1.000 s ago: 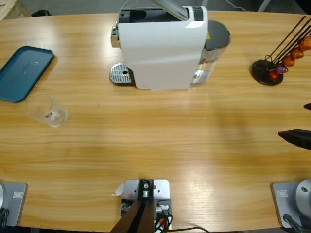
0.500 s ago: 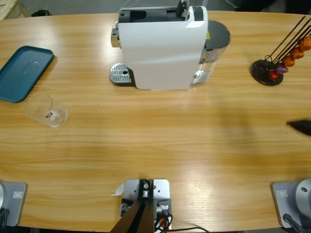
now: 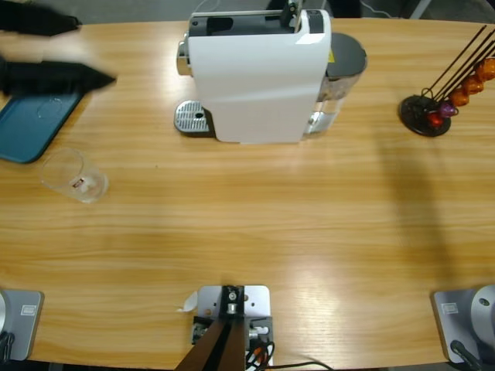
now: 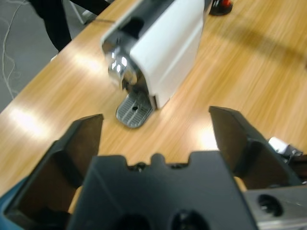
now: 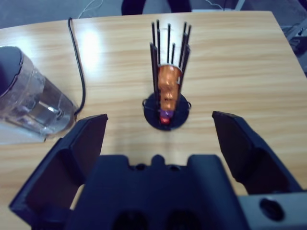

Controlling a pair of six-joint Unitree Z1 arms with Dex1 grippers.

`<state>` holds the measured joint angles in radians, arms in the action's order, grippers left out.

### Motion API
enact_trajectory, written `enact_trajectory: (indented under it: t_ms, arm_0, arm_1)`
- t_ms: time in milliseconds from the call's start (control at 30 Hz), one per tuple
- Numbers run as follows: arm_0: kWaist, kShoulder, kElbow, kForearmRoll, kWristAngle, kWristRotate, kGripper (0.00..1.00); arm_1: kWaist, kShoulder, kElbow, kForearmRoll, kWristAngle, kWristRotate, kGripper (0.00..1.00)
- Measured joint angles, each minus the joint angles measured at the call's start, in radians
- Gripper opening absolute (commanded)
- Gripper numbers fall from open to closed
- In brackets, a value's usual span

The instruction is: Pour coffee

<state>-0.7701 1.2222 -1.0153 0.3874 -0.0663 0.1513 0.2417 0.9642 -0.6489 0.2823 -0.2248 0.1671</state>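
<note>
Tabletop (image 3: pixel 255 224) of light wood carries everything we see from above: a white coffee machine (image 3: pixel 259 73) at the far middle with its metal drip tray (image 3: pixel 192 118) sticking out on one side, a teal tray (image 3: pixel 35 116) at the far left edge, and a clear glass tumbler (image 3: pixel 71 176) standing upright just in front of that tray. We cannot make out any coffee in the tumbler. A black capsule rack (image 3: pixel 445 93) with orange and purple capsules stands near the opposite edge.

Our left end effector (image 3: pixel 77 50) shows in the high view as two black jaws over the teal tray, spread wide and holding nothing; its wrist view looks toward the coffee machine's spout and drip tray. Our right end effector (image 5: pixel 158 139) is outside the high view; in its own wrist view the jaws stand wide apart, empty, facing the capsule rack, with the machine's clear water tank (image 5: pixel 29 96) off to one side.
</note>
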Motion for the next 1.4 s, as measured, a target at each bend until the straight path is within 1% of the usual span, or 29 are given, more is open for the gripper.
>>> enact_trajectory:
  t_ms: [33,133,200,367,400,433,467,633,700,1233,1267,1300,1367,1400]
  arm_0:
    - [-0.001,-0.014,0.019,0.004,0.015,-0.006,0.998]
    - [-0.001,-0.033,0.042,0.006,0.027,-0.048,0.996]
    - [0.001,-0.036,0.05,0.006,0.029,-0.089,0.996]
    - [0.015,-0.034,0.056,0.006,0.03,-0.142,0.996]
    - [0.016,-0.032,0.057,0.006,0.03,-0.144,0.996]
    - [0.017,-0.029,0.058,0.006,0.03,-0.149,0.996]
    - [0.018,-0.027,0.059,0.006,0.03,-0.154,0.996]
    - [0.028,-0.011,0.061,0.006,0.03,-0.163,0.996]
    - [0.031,-0.004,0.061,0.004,0.03,-0.164,0.996]
    - [0.034,0.004,0.082,0.004,0.03,-0.183,0.991]
    - [0.034,0.005,0.083,0.004,0.03,-0.184,0.991]
    - [0.034,0.006,0.083,0.004,0.03,-0.184,0.991]
    - [0.034,0.009,0.083,0.004,0.03,-0.184,0.991]
    - [0.034,0.01,0.083,0.004,0.03,-0.184,0.988]
  arm_1:
    - [-0.003,0.021,0.012,-0.037,0.001,-0.003,0.76]
    - [-0.018,0.083,0.027,-0.12,0.001,-0.006,0.751]
    - [-0.032,0.12,0.035,-0.164,0.001,-0.011,0.634]
    - [-0.054,0.209,0.054,-0.25,0.001,-0.017,0.627]
    - [-0.056,0.222,0.056,-0.256,0.001,-0.018,0.589]
    - [-0.057,0.234,0.058,-0.264,0.001,-0.019,0.477]
    - [-0.057,0.242,0.058,-0.268,0.001,-0.019,0.457]
    - [-0.061,0.258,0.058,-0.269,0.001,-0.026,0.457]
    - [-0.062,0.273,0.058,-0.271,0.001,-0.027,0.375]
    - [-0.082,0.323,0.053,-0.312,0.001,-0.027,0.369]
    - [-0.082,0.323,0.052,-0.312,0.001,-0.027,0.327]
    - [-0.083,0.323,0.052,-0.312,0.0,-0.027,0.257]
    - [-0.084,0.323,0.051,-0.312,0.0,-0.029,0.248]
    - [-0.084,0.323,0.051,-0.312,-0.002,-0.032,0.223]
